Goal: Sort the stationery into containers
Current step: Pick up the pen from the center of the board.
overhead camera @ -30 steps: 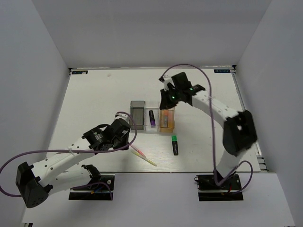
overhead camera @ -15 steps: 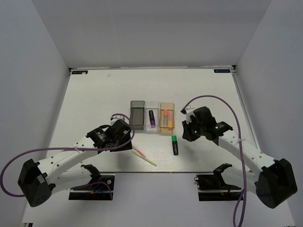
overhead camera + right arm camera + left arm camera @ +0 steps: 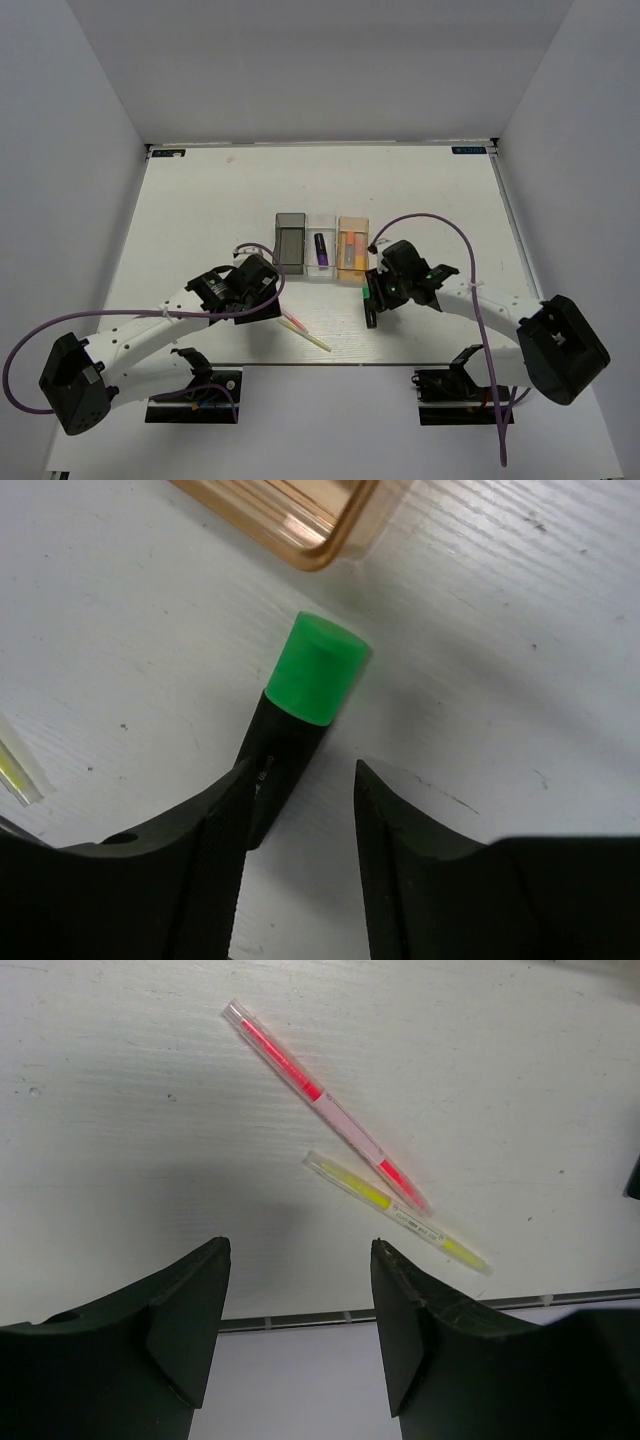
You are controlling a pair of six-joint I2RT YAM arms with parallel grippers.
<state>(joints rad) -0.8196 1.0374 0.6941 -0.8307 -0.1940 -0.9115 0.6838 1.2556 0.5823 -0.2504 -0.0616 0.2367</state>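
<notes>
I see pale grey walls (image 3: 300, 70) boxing in the white tabletop (image 3: 200, 200), whose surface is faintly grained and scuffed. At its middle sits the row of bins (image 3: 279, 240), grey, clear and orange. My left tool (image 3: 300, 1260) hangs wide open, with the pink pen (image 3: 325, 1105) and yellow pen (image 3: 395, 1210) lying just ahead. My right tool (image 3: 300, 770) is partly open above the green-capped highlighter (image 3: 315, 670), which lies flat just short of the orange bin.

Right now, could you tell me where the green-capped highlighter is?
The green-capped highlighter lies on the table, right of centre in the top view, just in front of the orange bin, at the open fingers of the right gripper.
</notes>
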